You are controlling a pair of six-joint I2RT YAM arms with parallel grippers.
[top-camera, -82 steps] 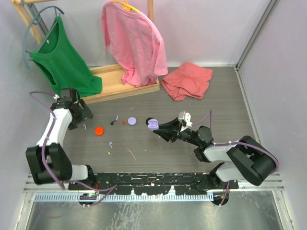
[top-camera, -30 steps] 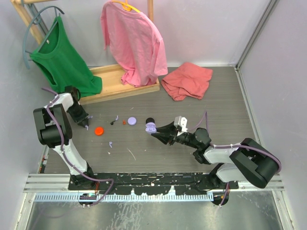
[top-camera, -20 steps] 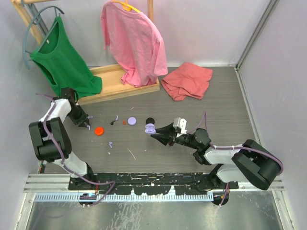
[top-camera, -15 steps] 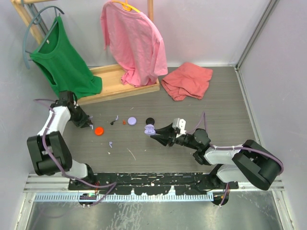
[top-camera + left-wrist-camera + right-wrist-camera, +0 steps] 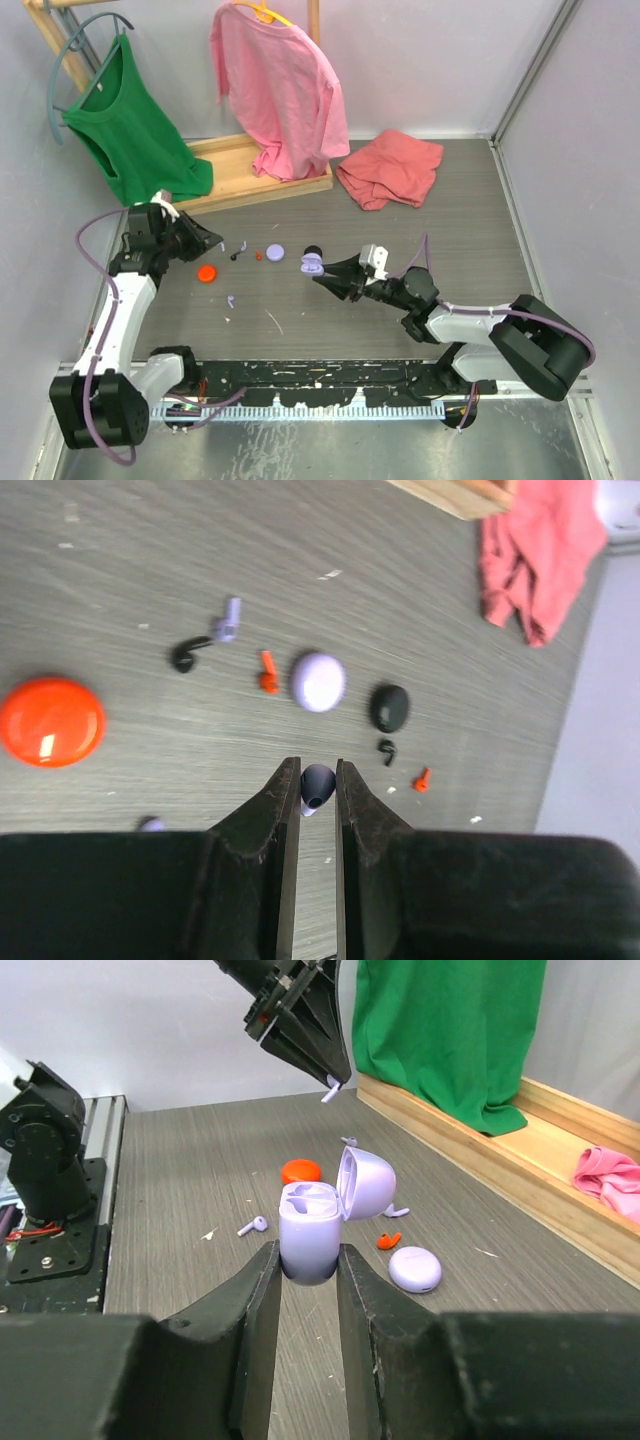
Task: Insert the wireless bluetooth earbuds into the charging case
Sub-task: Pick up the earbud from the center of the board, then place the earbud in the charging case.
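The left fingers (image 5: 288, 798), pinched shut on the very edge of a lavender earbud (image 5: 317, 783) above the desk (image 5: 150, 600), may let it slip or twist before it reaches the open charging case (image 5: 310, 1230) clamped in the right fingers (image 5: 262, 1290).

We find a disc (image 5: 207, 272) at the left of the bench (image 5: 330, 325), earbuds (image 5: 238, 253) scattered just right of it, the case (image 5: 312, 264) farther right, and a rack (image 5: 250, 178) and shirt (image 5: 390, 168) behind.

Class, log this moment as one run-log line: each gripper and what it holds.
left gripper: shut on lavender stemmed earbud | right gripper: shut on open lavender charging case | insertion: not yet done
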